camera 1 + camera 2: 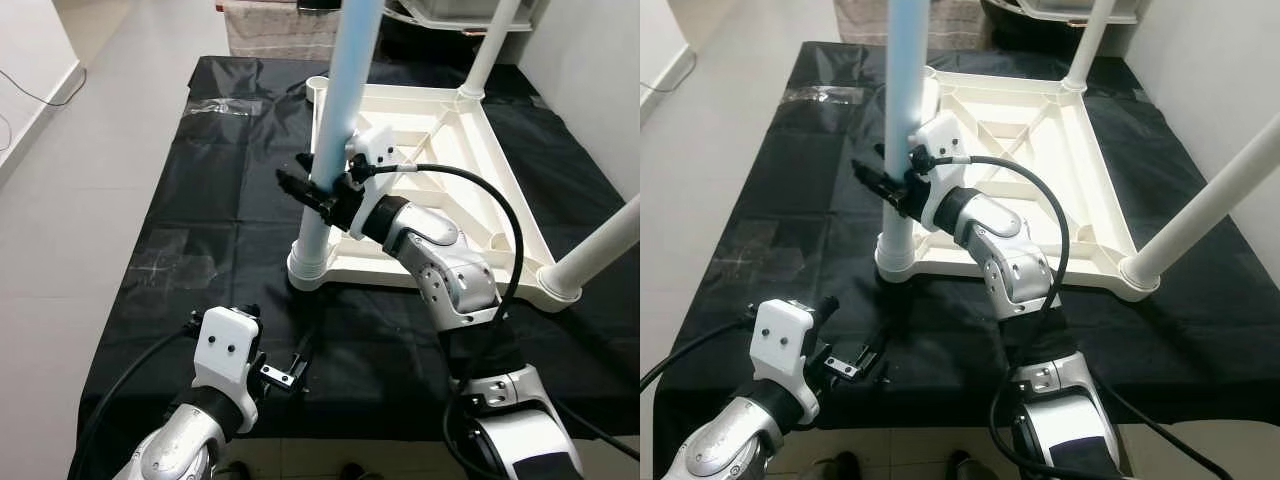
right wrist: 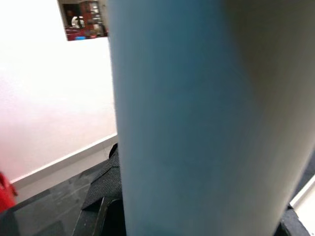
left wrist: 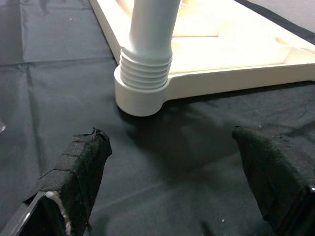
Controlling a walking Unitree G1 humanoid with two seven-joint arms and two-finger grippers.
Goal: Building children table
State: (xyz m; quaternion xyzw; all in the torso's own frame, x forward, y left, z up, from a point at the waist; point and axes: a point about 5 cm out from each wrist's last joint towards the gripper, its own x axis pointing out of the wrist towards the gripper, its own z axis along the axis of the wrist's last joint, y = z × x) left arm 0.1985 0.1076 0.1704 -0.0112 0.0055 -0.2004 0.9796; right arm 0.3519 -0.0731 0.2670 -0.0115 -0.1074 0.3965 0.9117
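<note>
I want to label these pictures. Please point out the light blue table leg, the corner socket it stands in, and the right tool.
light blue table leg (image 1: 345, 90), left eye view, middle of the shaft.
corner socket (image 3: 140, 93), left wrist view, round outer wall.
right tool (image 1: 312, 192), left eye view, between the fingertips at the leg.

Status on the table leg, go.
Right tool clamped on the blue leg, which stands upright in the near-left socket of the upturned tabletop. Left tool open, low over the black cloth. Nothing blocking.

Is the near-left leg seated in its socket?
Partly: leg stands upright in the socket, but its threads are exposed above the rim.
</note>
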